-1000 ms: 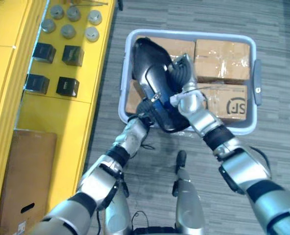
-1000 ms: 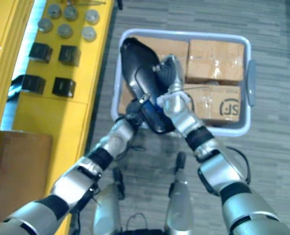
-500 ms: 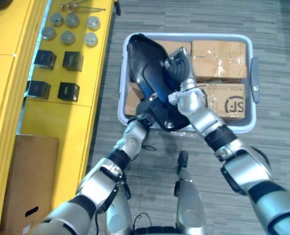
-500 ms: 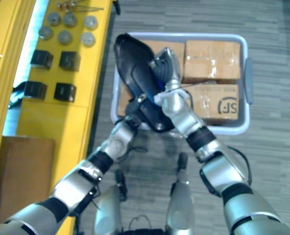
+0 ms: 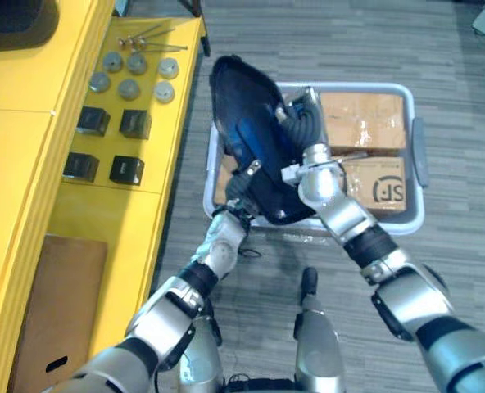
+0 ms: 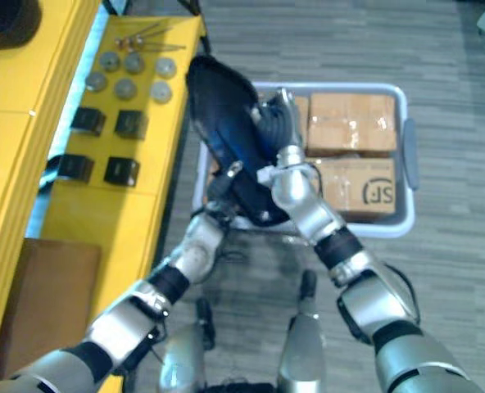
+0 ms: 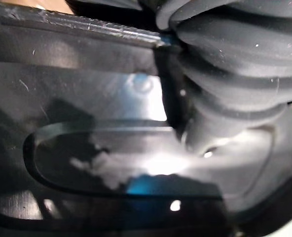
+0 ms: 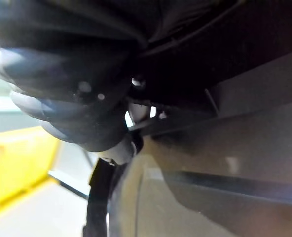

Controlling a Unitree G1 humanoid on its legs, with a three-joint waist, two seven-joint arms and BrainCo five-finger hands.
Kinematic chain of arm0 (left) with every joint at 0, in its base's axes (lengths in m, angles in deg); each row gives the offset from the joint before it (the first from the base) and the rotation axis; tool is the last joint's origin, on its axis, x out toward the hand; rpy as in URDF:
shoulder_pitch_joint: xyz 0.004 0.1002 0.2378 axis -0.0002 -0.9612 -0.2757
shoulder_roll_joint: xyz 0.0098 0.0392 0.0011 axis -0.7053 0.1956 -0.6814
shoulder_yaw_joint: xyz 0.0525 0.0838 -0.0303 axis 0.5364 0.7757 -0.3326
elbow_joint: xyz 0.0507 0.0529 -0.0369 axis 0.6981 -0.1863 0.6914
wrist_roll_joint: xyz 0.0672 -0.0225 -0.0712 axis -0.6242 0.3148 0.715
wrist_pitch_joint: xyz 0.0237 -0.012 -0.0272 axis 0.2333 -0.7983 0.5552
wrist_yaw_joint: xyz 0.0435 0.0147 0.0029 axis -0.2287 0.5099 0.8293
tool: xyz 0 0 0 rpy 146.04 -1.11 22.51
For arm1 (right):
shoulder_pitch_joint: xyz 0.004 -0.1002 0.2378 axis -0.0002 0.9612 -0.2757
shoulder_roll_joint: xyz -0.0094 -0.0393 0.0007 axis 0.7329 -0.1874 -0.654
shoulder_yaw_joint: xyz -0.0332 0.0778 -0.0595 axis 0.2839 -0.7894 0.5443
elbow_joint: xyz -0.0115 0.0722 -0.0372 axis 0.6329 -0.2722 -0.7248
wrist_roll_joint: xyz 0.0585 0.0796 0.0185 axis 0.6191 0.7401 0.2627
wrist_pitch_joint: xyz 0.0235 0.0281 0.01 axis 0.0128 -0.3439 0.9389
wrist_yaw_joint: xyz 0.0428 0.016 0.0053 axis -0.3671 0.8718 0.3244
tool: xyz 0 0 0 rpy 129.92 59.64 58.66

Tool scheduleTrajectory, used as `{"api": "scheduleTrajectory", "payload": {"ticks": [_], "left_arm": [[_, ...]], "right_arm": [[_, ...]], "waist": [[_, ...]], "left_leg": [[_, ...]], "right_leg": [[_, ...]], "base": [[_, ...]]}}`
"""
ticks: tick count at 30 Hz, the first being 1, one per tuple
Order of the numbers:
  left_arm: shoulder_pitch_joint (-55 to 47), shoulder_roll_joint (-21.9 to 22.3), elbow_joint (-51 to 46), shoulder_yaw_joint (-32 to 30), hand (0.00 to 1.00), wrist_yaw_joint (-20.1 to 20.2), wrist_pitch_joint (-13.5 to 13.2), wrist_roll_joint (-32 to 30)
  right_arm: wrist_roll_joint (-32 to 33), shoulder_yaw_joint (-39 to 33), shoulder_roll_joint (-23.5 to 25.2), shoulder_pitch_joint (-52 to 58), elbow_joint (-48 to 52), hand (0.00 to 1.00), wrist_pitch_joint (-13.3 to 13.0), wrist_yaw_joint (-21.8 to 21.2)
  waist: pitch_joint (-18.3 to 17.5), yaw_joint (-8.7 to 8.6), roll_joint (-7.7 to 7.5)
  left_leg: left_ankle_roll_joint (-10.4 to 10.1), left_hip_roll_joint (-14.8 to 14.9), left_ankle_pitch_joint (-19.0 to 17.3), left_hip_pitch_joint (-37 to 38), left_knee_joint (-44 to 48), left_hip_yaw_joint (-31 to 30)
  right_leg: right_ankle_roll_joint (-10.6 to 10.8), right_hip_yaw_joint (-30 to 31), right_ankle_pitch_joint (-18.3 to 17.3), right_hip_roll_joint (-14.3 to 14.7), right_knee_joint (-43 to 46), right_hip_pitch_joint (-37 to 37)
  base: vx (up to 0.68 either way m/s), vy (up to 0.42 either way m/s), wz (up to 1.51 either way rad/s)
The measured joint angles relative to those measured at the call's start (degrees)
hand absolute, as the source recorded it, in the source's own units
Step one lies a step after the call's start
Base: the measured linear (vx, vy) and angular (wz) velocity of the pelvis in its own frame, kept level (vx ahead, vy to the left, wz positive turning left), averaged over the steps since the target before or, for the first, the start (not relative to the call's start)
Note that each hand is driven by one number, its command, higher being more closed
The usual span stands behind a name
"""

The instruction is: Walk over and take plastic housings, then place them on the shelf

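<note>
The black plastic housing (image 5: 255,139) is held between both hands at the middle of the head view. It is a long glossy shell tilted from 11 o'clock down to 5 o'clock. The left hand (image 5: 236,205) sits at the housing's near edge at 8 o'clock, its thumb over the top face, but its grip cannot be told. The right hand (image 5: 298,124) lies along the housing's 3 o'clock flank with its dark ribbed cover facing up, and how it grips there cannot be told either. The housing overlaps the 9 o'clock side of a grey bin (image 5: 390,223) that stands on the floor and holds cardboard boxes (image 5: 361,119). At 9 o'clock runs the yellow shelf (image 5: 103,205), carrying four black cubes (image 5: 134,123), and beyond them at 11 o'clock round metal discs (image 5: 130,88).
</note>
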Motion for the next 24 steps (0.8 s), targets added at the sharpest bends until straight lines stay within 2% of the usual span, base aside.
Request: {"api": "scheduleTrajectory", "payload": {"ticks": [5,7,9,14,15,19,24], "left_arm": [[-0.1,-2.2,-7.0,-0.1,1.0,-4.6,-0.2,-9.3],[-1.6,-2.6,-9.1,-0.2,1.0,-5.9,0.1,-12.1],[-4.6,-2.5,-11.3,-0.3,1.0,-8.2,1.1,-16.5],[-5.0,-2.5,-14.6,-0.7,1.0,-11.7,3.2,-24.0],[-5.0,-2.5,-15.3,-0.7,1.0,-12.1,3.7,-24.8],[-5.3,-2.5,-16.0,-0.7,1.0,-12.5,4.9,-24.8],[-5.9,-2.7,-17.1,-0.7,1.0,-13.3,6.5,-24.8]], "right_arm": [[-1.7,-3.4,0.2,2.8,5.0,1.0,-3.6,3.7],[-2.7,-3.8,1.0,4.3,5.8,1.0,-4.6,4.9],[-2.7,-3.8,1.8,7.4,6.0,1.0,-5.9,6.1],[-2.8,-5.5,2.4,9.2,6.8,1.0,-8.2,8.1],[-2.9,-5.8,2.4,9.6,7.2,0.0,-8.5,8.6],[-3.7,-5.9,2.5,10.1,7.4,0.0,-8.6,8.7],[-3.7,-5.9,2.6,10.7,7.6,0.0,-7.9,8.8]], "waist": [[-0.4,0.21,0.1],[-3.4,0.24,0.25],[-8.7,0.32,0.46],[-11.8,1.01,0.26],[-12.2,1.4,0.24],[-14.1,2.07,-0.51],[-16.3,2.09,-2.56]], "left_leg": [[-0.2,-0.3,0.1,5.1,-2.1,0.0],[-0.3,-0.4,0.2,5.4,-3.1,0.1],[-0.5,-0.5,0.5,5.7,-4.6,0.2],[-0.4,-0.9,0.5,8.9,-6.1,0.7],[-0.4,-0.9,0.5,9.5,-6.2,0.7],[-0.5,-0.9,0.6,11.0,-6.9,1.4],[-0.5,-1.0,1.6,12.5,-8.7,2.0]], "right_leg": [[0.1,-0.8,0.0,0.0,-2.1,5.5],[0.2,-1.2,0.0,0.0,-2.9,5.7],[0.2,-2.0,0.0,0.1,-4.0,6.0],[0.1,-3.5,0.0,-0.2,-4.0,8.4],[0.1,-3.5,0.0,-0.2,-4.0,8.8],[0.1,-3.6,0.0,-0.2,-4.1,9.6],[-0.1,-3.6,-0.1,-0.2,-4.1,9.8]], "base": [[0.0,0.004,0.01],[0.04,0.008,0.03],[0.11,0.022,0.06],[0.04,0.026,-0.02],[0.0,0.0,0.0],[-0.02,0.025,-0.07],[-0.03,0.018,-0.05]]}}
